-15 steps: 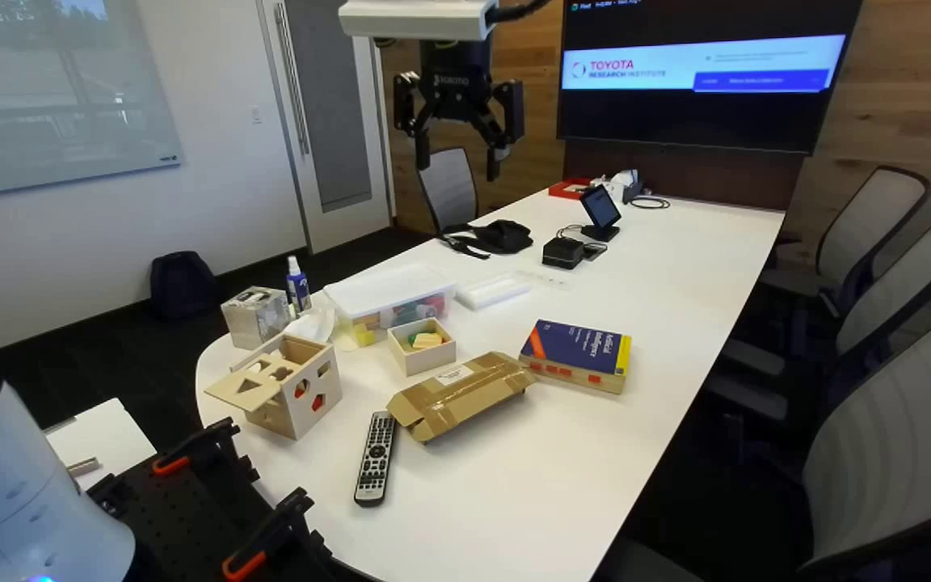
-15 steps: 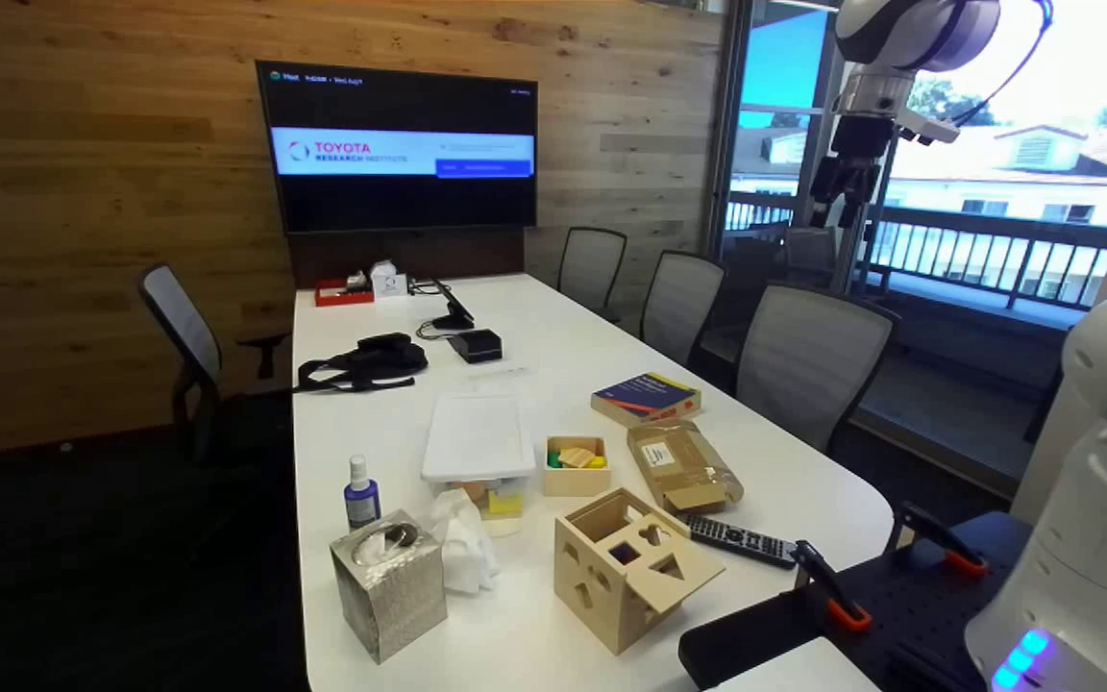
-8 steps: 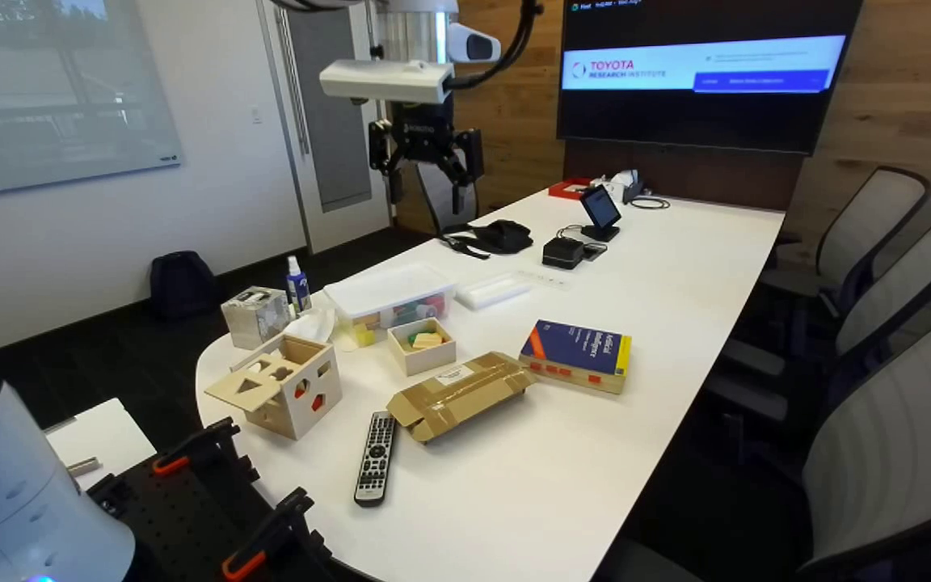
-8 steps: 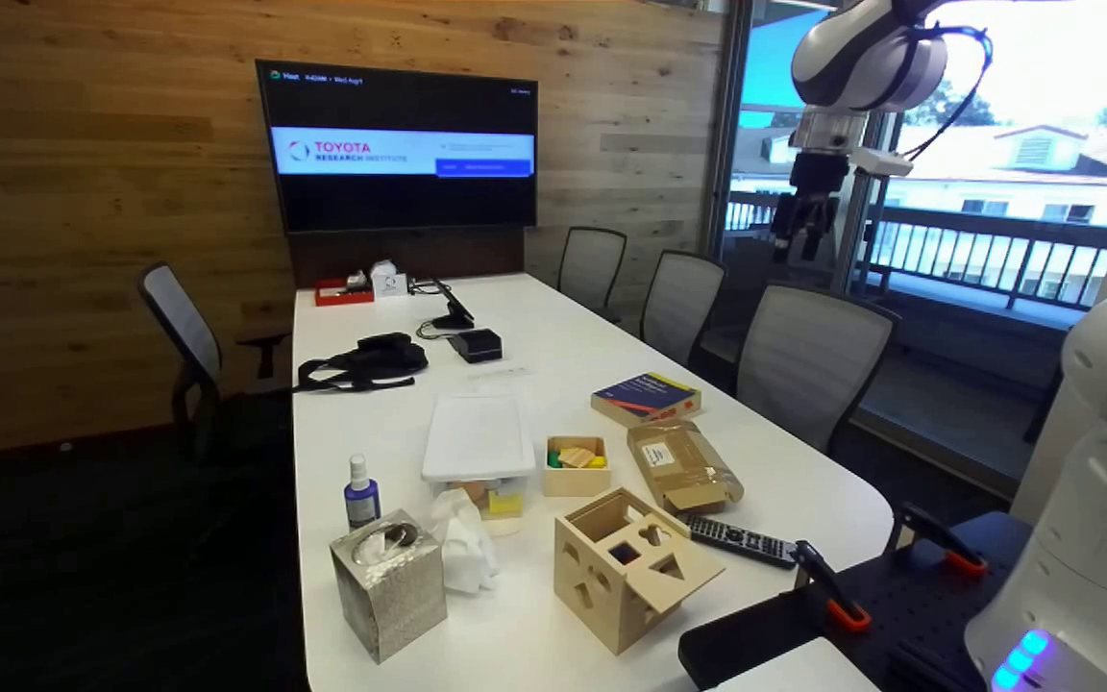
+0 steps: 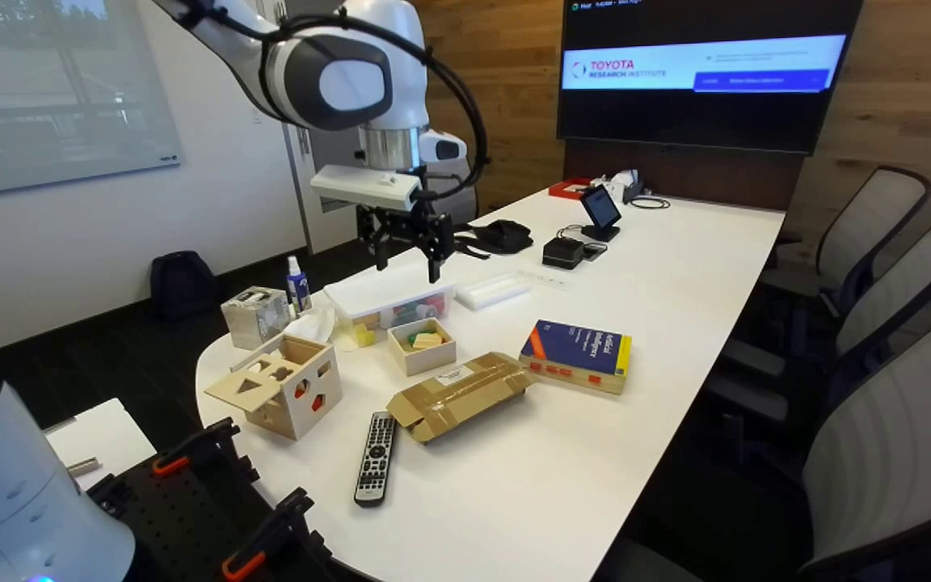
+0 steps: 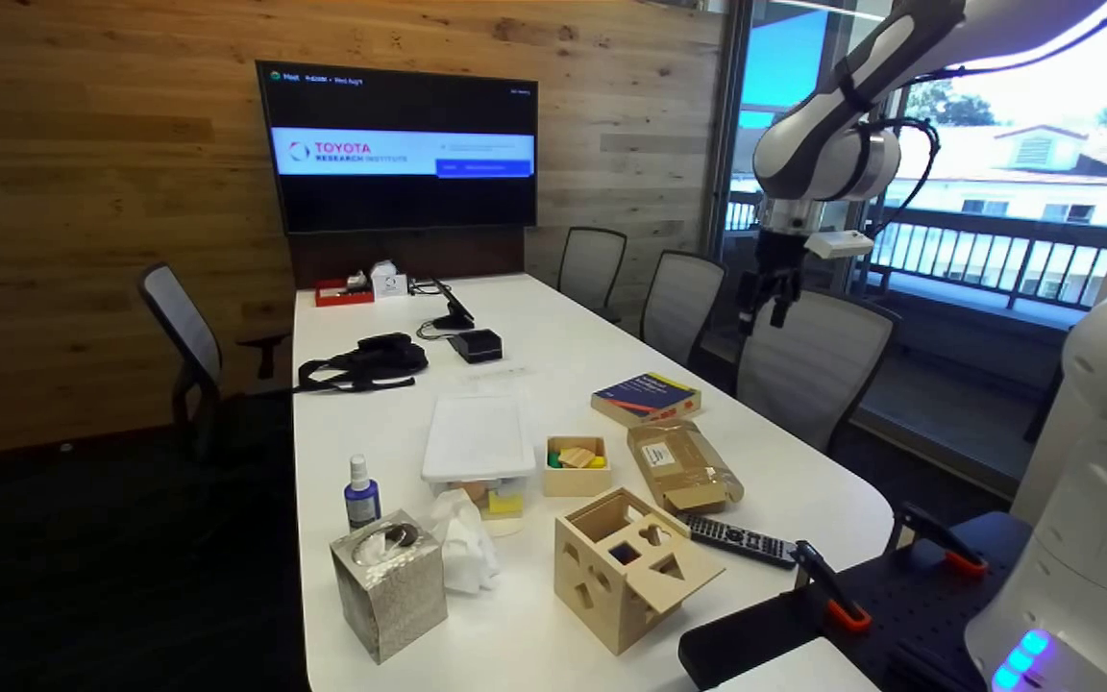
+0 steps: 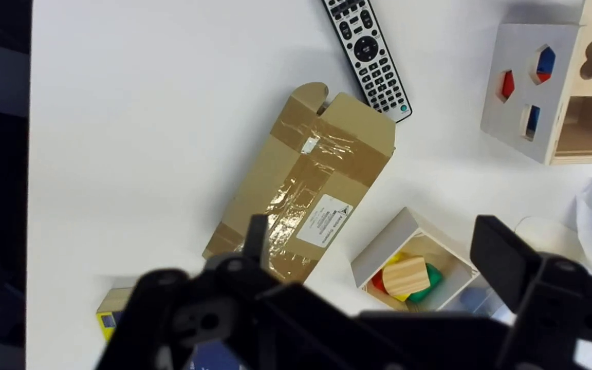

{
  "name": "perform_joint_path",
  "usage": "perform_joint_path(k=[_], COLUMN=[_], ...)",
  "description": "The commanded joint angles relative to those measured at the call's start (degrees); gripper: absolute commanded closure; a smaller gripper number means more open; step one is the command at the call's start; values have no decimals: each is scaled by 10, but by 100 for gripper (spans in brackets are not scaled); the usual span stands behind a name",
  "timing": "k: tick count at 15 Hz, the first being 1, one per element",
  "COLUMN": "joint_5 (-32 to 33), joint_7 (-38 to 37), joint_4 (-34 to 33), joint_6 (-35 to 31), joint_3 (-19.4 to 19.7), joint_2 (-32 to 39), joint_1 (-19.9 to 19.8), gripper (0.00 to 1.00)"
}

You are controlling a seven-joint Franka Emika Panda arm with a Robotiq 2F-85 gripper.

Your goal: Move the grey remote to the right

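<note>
The grey remote (image 5: 375, 459) lies flat on the white table, its far end beside the end of the tan cardboard box (image 5: 463, 394). Both also show in an exterior view, the remote (image 6: 741, 540) near the table's rounded corner. In the wrist view the remote (image 7: 367, 56) is at the top, its top end cut off by the frame; its lower end touches or lies just under the box flap (image 7: 360, 121). My gripper (image 5: 408, 272) is open and empty, high above the table. In the wrist view its spread fingers (image 7: 373, 228) straddle the small wooden tray and the box's edge.
A wooden shape-sorter box (image 5: 294, 388) stands beside the remote. A small wooden tray of blocks (image 5: 423, 346), a lidded plastic bin (image 5: 389, 295) and a blue-and-yellow book (image 5: 575, 356) lie farther back. Clamps with orange handles (image 6: 847, 615) stick up at the robot's mount.
My gripper has come down steadily toward the table and shifted left in both exterior views, staying open. The remote and the other objects have not moved.
</note>
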State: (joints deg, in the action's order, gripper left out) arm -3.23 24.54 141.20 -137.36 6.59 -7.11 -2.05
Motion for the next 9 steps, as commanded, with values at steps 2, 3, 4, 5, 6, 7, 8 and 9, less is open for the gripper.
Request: perform_joint_path(k=[2,3,4,5,6,7,8,9], joint_5=[-62,-81,-99,-117,-143,-166,-190,-209], joint_7=[17,27,31,33,44,51,58,55], joint_4=[40,49,57,62,66,69,71,72], joint_6=[-80,-96,-114,-128,-140,-149,-161,-170], joint_3=[-8,-11,-15,-20,-26,-34,-43,-52], joint_2=[44,54,67,80,96,109,126,141], joint_1=[10,12,13,13,12,9,6,2], gripper=[0,0,0,0,0,0,0,0])
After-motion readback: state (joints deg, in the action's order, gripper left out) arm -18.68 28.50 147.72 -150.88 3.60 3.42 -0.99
